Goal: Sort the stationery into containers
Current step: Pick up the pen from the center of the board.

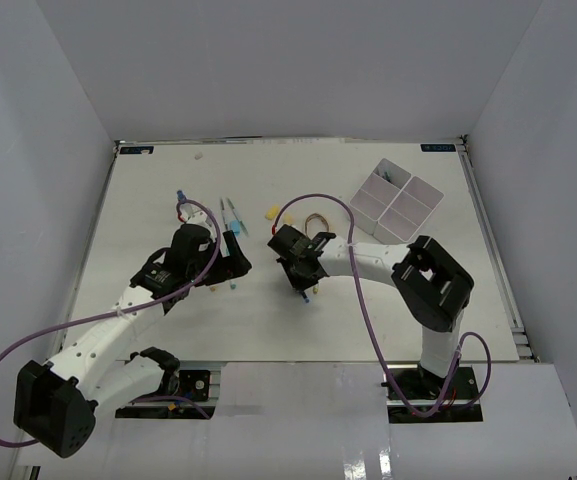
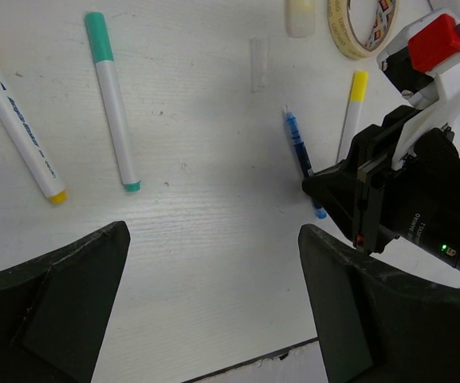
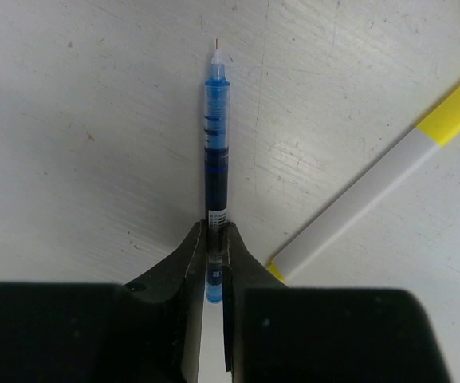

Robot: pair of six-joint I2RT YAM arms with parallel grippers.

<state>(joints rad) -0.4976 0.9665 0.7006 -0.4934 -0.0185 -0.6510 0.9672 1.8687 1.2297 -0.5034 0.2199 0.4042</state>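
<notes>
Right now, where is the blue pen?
In the right wrist view, the blue pen is pinched in the jaws of the right gripper, left of the yellow-capped marker.

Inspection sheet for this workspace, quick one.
Surface: white table, scuffed.
Job's things: blue pen in the right grip; yellow-capped marker beside it; green marker and tape roll loose; tray far right.
Clutter: small clear tube and a pale yellow object.
Grippers: left gripper open, empty; right gripper shut on the blue pen.
Cables: purple cables looped over both arms.
Surroundings: white walls on three sides.
</notes>
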